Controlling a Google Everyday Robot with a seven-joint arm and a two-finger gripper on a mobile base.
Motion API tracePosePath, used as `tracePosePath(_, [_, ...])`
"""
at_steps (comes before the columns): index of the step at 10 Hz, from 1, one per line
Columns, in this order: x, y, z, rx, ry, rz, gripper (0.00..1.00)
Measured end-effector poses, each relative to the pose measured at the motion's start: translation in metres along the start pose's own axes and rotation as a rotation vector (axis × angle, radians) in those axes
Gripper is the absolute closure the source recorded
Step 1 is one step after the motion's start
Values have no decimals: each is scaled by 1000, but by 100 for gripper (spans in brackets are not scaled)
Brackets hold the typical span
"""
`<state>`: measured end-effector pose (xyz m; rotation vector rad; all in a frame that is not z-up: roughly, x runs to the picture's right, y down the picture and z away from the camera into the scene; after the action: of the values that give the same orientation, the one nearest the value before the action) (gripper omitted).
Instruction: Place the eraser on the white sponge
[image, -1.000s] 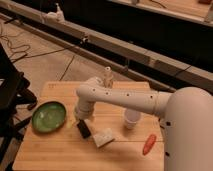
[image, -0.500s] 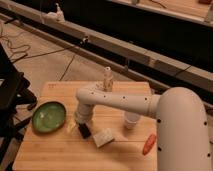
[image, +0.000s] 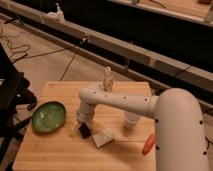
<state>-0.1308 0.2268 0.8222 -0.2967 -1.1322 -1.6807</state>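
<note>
The black eraser (image: 85, 131) sits at the tip of my gripper (image: 82, 128), low over the wooden table (image: 60, 150), just left of the white sponge (image: 104, 137). The sponge lies flat on the table, slightly tilted, close to the eraser but apart from it. My white arm (image: 120, 102) reaches in from the right and bends down to the gripper.
A green bowl (image: 49, 116) stands at the left of the table. A translucent white cup (image: 132, 120) stands right of the sponge. An orange-red carrot-like object (image: 148, 144) lies at the right. A small pale bottle (image: 107, 80) stands at the back edge.
The arm has lowered; the gripper has moved a little down, to the eraser beside the sponge.
</note>
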Motion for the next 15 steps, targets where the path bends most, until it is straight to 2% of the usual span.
tracePosePath(3, [1,2,3,7,-4,7,80])
tracePosePath(4, [1,4,3,10,-4,9,93])
tracePosePath(5, [1,5,3,10,-2,9,98])
tracePosePath(6, [4,4,-3,10,10,6,100])
tracePosePath(8, [13,7,-25,9,64,9,100])
tracePosePath(9, [18,12,-44,-3,104,12,100])
tracePosePath(11, [19,33,-74,-38,156,39,100])
tracePosePath(13, [8,56,-93,-65,178,80,100])
tracePosePath(15, [-11,76,-106,-74,185,120,100])
